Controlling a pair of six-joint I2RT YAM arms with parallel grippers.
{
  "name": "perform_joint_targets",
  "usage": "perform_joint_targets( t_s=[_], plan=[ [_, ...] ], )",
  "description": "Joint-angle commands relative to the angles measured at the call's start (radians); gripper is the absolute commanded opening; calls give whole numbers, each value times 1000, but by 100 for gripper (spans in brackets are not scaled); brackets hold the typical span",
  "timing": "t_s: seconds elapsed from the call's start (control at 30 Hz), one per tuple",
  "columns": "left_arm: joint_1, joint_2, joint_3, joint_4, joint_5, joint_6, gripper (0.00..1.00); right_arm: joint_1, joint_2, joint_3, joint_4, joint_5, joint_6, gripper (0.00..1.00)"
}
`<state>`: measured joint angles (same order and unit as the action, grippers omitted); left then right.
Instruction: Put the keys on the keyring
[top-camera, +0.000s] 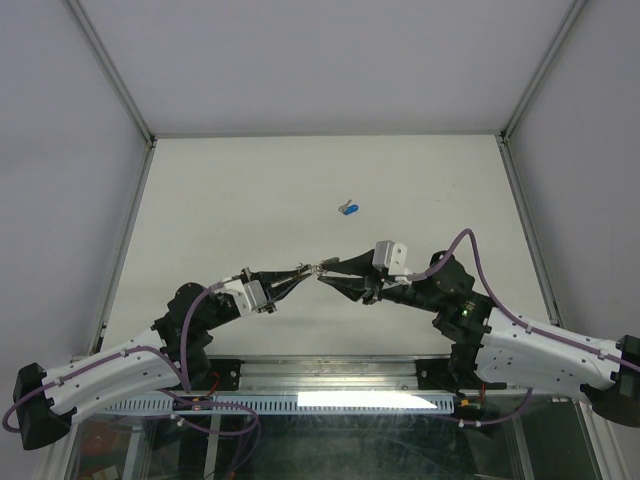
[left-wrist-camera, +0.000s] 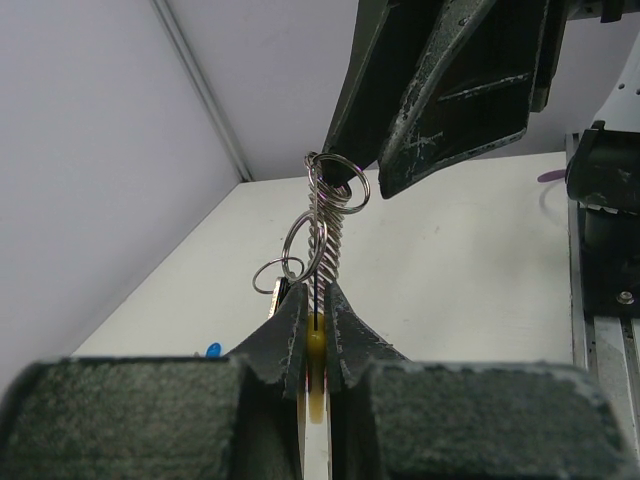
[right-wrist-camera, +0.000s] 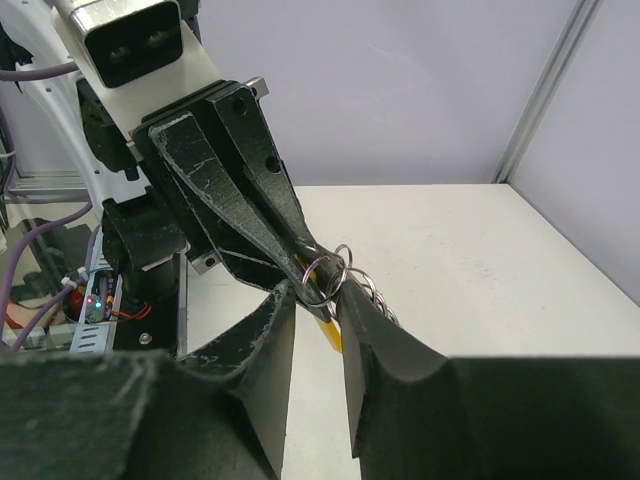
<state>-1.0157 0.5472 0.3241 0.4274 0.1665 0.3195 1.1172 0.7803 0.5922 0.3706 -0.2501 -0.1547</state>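
From above, we saw the left gripper (top-camera: 308, 270) and right gripper (top-camera: 326, 279) meeting tip to tip over the table (top-camera: 250, 180), the keyring (top-camera: 318, 268) between them and a blue-headed key (top-camera: 349, 209) lying well apart. The left wrist view showed its jaws clamped on the keyring's yellow part. In the right wrist view, that gripper's jaws stood slightly apart around the ring's other end

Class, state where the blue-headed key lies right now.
In the top view, the blue-headed key lies alone on the table, centrally, beyond the left gripper and right gripper.
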Motion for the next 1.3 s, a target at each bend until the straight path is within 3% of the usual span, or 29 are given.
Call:
perform_joint_targets(
  t_s=[0.0,0.73,1.27],
  plan=[
    [-11,-5,56,44,27,16,0,3,7,14,61,1,15,25],
    [-11,7,72,-3,-34,28,0,4,23,30,58,18,61,3],
    [-10,40,100,-43,-61,43,0,3,45,21,73,3,99,7]
  ],
)
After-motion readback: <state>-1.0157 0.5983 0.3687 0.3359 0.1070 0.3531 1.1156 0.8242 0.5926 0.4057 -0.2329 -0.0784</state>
